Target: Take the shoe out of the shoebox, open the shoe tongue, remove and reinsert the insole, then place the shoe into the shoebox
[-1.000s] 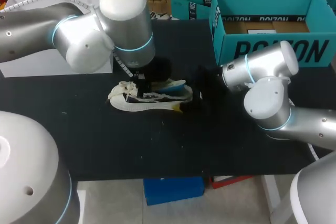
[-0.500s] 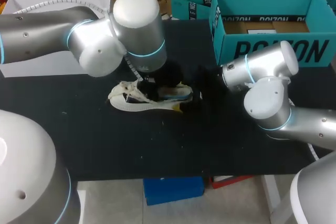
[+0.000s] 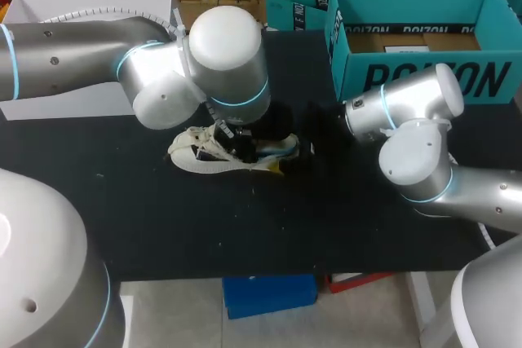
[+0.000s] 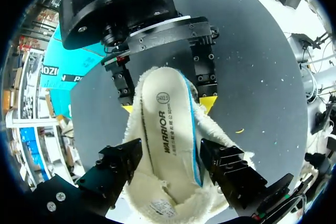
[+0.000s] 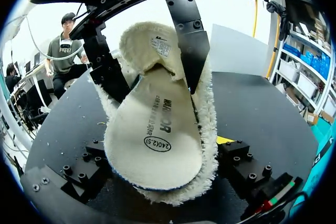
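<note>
Jaws of the right gripper [image 5: 164, 150] clamp the heel of the shoe [image 5: 139, 43]; those of the left gripper [image 4: 170, 153] stand apart.
Left jaws straddle the shoe's middle, just ahead of the right jaws; the insole [image 4: 165, 124] lies inside the shoe, between both pairs.

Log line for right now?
cream fleece shoe: on black table | white insole: in shoe | right gripper: shut on heel | left gripper: over shoe
</note>
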### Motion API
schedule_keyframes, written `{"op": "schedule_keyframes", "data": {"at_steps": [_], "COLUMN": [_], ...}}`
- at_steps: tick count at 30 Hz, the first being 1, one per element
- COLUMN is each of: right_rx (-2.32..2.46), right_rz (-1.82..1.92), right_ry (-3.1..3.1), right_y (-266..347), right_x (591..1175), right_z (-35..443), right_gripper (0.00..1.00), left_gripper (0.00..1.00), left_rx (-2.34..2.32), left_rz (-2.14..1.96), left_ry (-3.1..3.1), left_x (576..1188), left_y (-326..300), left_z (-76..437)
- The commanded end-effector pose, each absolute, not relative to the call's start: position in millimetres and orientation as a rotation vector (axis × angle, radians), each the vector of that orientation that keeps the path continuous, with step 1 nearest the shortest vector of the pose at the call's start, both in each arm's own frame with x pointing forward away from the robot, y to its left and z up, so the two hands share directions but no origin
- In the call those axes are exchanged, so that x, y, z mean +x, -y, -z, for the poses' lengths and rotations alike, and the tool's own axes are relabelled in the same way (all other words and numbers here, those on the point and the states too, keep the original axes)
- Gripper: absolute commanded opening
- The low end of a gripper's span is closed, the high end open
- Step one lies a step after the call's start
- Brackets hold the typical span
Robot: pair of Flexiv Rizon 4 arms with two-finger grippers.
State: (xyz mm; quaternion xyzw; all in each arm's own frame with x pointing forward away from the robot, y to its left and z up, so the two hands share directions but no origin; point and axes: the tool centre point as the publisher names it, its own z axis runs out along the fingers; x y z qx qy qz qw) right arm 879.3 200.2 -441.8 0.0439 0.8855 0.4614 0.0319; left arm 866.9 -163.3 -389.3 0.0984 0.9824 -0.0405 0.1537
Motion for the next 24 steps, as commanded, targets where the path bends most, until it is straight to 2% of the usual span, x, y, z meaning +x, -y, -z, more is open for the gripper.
{"op": "schedule_keyframes", "data": {"at_steps": [1,5,17,20,22,24], "right_rx": [0.137,0.137,0.137,0.137,0.137,0.137], "right_rz": [-1.419,-1.419,-1.419,-1.419,-1.419,-1.419], "right_ry": [-2.728,-2.728,-2.728,-2.728,-2.728,-2.728], "right_y": [-200,-200,-200,-200,-200,-200], "right_x": [879,879,879,879,879,879], "right_z": [444,444,444,444,444,444], "right_gripper": [0.0,0.0,0.0,0.0,0.0,0.0], "left_gripper": [0.57,0.52,0.46,0.31,0.02,0.0], "left_rx": [0.285,0.302,0.299,0.287,0.279,0.275], "left_rz": [0.126,0.122,0.107,0.109,0.109,0.107], "left_ry": [-2.794,-2.772,-2.734,-2.736,-2.736,-2.736], "left_x": [863,862,866,866,866,866], "left_y": [166,172,177,177,177,177], "left_z": [392,394,399,400,400,400]}}
